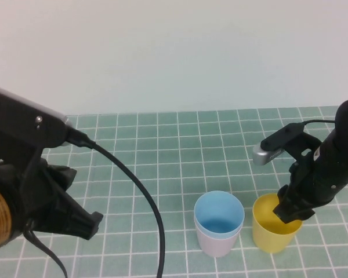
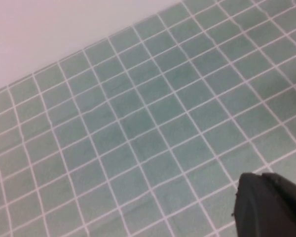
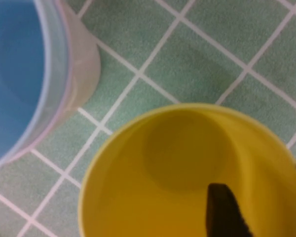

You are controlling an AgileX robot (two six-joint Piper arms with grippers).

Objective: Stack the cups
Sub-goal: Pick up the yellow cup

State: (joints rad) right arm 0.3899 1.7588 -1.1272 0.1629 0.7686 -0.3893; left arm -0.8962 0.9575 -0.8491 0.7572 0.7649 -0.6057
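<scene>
A light blue cup point(image 1: 219, 215) sits nested inside a pale pink cup point(image 1: 216, 242) at the front middle of the table; both show in the right wrist view, blue cup point(image 3: 12, 74) and pink cup point(image 3: 81, 64). Just to their right stands the yellow cup point(image 1: 269, 237), upright on the mat. My right gripper point(image 1: 290, 215) hangs over its right rim, open, with one dark finger point(image 3: 226, 212) down inside the yellow cup point(image 3: 153, 197); the other finger is hidden. My left gripper point(image 1: 75, 219) is moving at the front left, shut and empty, its tip point(image 2: 271, 205) above bare mat.
The green tiled mat point(image 1: 162, 156) covers the table up to the pale back wall point(image 1: 174, 52). A black cable point(image 1: 145, 202) from the left arm loops across the mat, left of the cups.
</scene>
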